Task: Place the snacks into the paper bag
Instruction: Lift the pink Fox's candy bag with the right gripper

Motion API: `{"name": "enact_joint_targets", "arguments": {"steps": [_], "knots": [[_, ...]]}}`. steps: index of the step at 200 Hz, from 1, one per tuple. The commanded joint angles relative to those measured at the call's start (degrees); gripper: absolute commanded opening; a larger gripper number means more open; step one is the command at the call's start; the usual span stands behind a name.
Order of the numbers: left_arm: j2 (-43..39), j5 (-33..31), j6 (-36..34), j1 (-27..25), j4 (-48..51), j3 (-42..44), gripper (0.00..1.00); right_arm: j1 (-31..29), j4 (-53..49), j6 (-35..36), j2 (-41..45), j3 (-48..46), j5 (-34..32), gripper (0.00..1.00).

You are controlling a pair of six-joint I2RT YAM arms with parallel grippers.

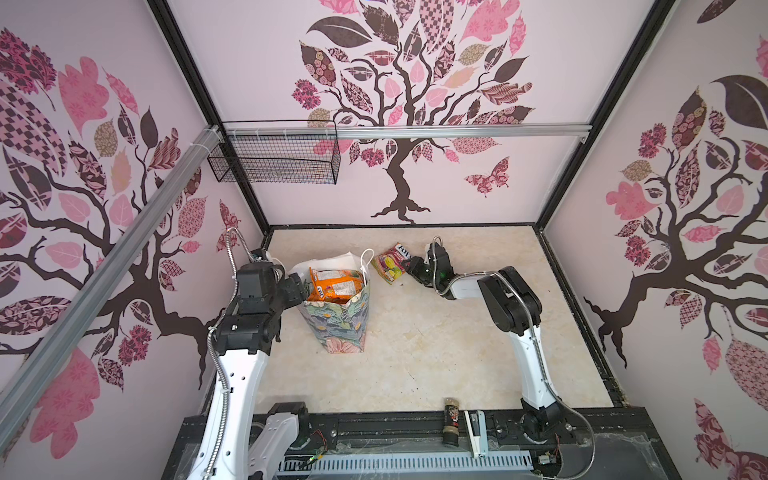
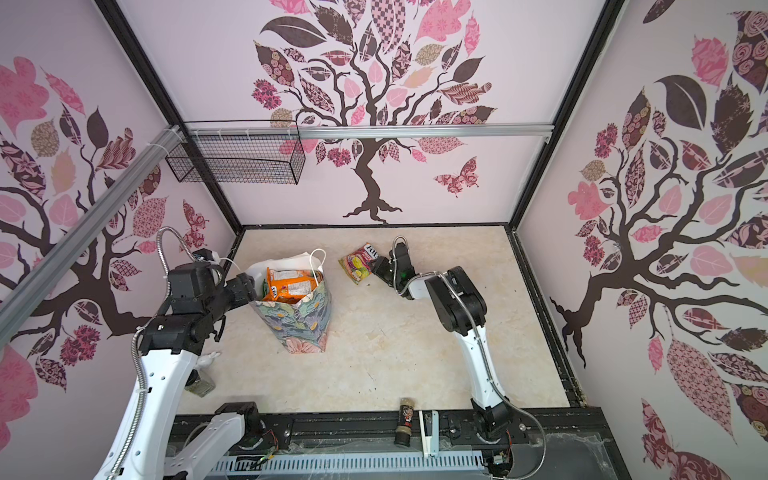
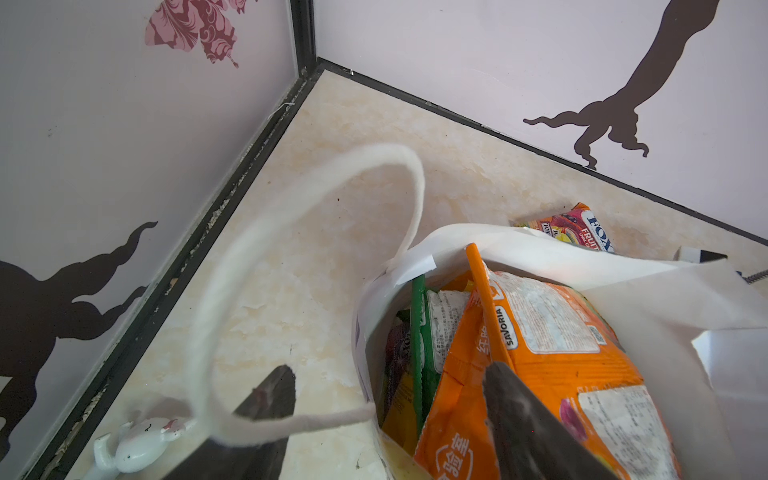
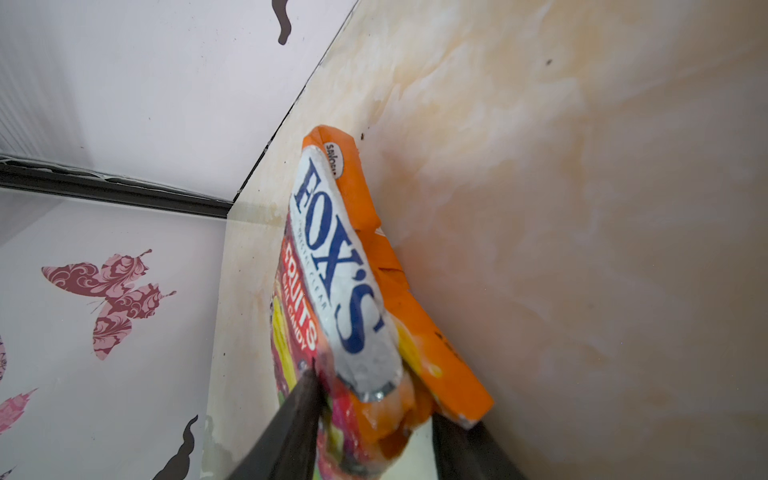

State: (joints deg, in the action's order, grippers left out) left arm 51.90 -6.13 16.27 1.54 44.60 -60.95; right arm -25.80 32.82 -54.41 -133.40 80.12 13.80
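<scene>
Between tree-print walls [image 1: 457,199], marbled tabletop [image 1: 436,340]: left fingers [image 3: 270,395] apart, right fingers [image 4: 299,407] tight on packet [image 4: 332,257]

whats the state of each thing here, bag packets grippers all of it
paper bag: upright, open, holding packets
orange packet: in the bag
fox's packet: on table, pinched
left gripper: open, fingers straddling bag rim
right gripper: shut on fox's packet
dark jar: on its side

The bag [image 1: 338,328] is matt paper, printed outside and plain white inside, with fuzzy white cord handles [image 3: 374,151]. The packets [image 3: 540,353] in it and the FOX'S packet [image 4: 345,270] are glossy, crinkled plastic. The tabletop [image 1: 436,353] is smooth, marble-patterned and faintly shiny. In the upper left of both top views, a black wire-mesh basket [image 1: 276,160] hangs on a brushed-metal rail [image 1: 457,132].
</scene>
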Motion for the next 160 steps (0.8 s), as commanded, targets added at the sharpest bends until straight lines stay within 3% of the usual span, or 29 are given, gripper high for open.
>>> {"name": "enact_joint_targets", "arguments": {"steps": [1, 20, 93, 160], "knots": [[-0.21, -0.22, -0.63, 0.27, -1.46, 1.69, 0.76, 0.00, -0.55, -1.58, -2.64, 0.70, -1.27, 0.37], [-0.21, -0.46, -0.72, 0.29, -1.45, 1.82, 0.76, 0.02, -0.22, -1.57, -2.44, 0.62, -1.18, 0.20], [-0.92, -1.34, -0.62, 0.30, -1.67, 2.11, 0.76, 0.53, 0.09, 0.24, 1.29, -2.22, -2.17, 0.00], [-0.59, -1.16, -0.54, 0.27, -1.96, 2.16, 0.76, 0.63, 2.19, 1.28, 6.23, -8.83, -2.13, 0.00]]}}
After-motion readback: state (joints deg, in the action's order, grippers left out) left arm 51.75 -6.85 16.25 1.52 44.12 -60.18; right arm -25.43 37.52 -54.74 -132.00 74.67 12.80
